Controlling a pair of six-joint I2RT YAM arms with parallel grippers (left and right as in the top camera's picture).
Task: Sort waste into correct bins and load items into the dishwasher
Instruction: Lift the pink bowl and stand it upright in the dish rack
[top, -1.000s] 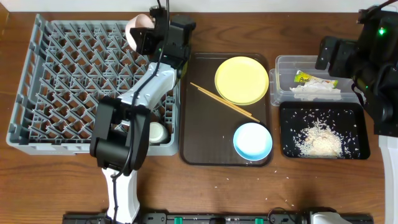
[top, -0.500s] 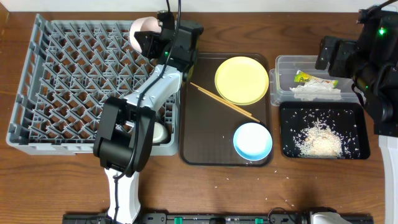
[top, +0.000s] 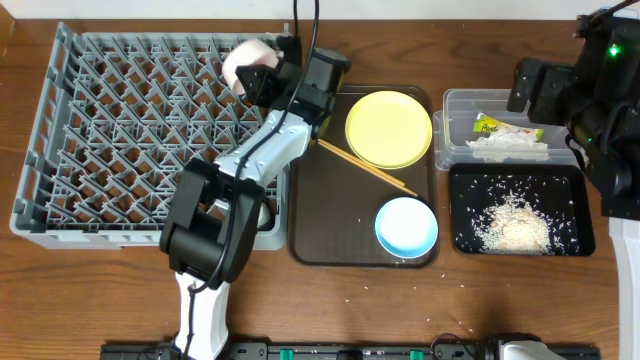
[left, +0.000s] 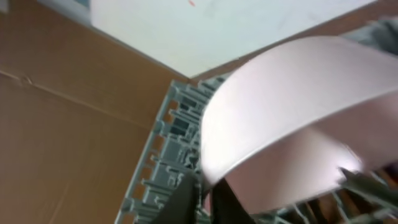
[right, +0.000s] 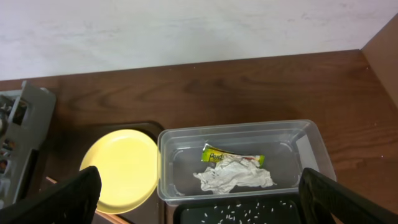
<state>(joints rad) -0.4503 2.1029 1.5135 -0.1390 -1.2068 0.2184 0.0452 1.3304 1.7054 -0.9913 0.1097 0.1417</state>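
My left gripper (top: 268, 80) is shut on the rim of the white bowl (top: 248, 62), held tilted over the back right of the grey dish rack (top: 100, 130). In the left wrist view the bowl (left: 292, 124) fills the frame above the fingers (left: 205, 186). The yellow plate (top: 388, 128), two chopsticks (top: 360, 165) and the light blue bowl (top: 406, 226) lie on the brown tray (top: 320, 230). The small white cup (top: 260, 212) in the rack is mostly hidden by the arm. My right gripper (right: 199, 199) is open and empty above the clear tub (right: 311, 134), which holds the wrapper (right: 230, 157) and crumpled paper (right: 233, 176).
The black tray (top: 460, 215) in front of the tub (top: 455, 100) holds a heap of rice (top: 515, 225). A few loose grains (top: 400, 290) lie on the table in front of the brown tray. The right arm stands at the table's right edge.
My left gripper has carried the white bowl to the right along the rack's back edge, toward its right corner. The right arm has not moved.
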